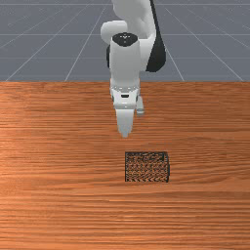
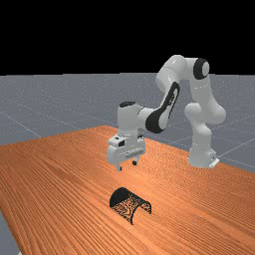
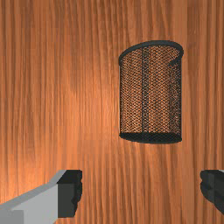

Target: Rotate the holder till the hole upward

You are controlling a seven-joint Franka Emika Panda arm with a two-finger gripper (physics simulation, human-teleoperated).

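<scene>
The holder (image 1: 146,167), a black mesh cup, lies on its side on the desk (image 1: 53,146). In the front view it sits well apart from the desk's far edge, the one nearest the arm (image 2: 172,99). Its open mouth faces the front view's right; its dark closed end faces that view's left. In the far view it lies well in from the desk's back corner, below the hand and toward the viewer.

The tool (image 2: 127,165) hangs above the desk, pointing down, apart from the holder. In the front view it is between the holder and the desk's far edge, over toward the side of the closed end. In the wrist view the tool's (image 3: 141,192) two fingers (image 3: 69,194) stand wide apart, the gap broader than the holder, with only bare wood showing between them. The holder's closed end is the end nearer the fingers. The arm's base (image 2: 201,155) stands on the desk near its edge in the far view.
</scene>
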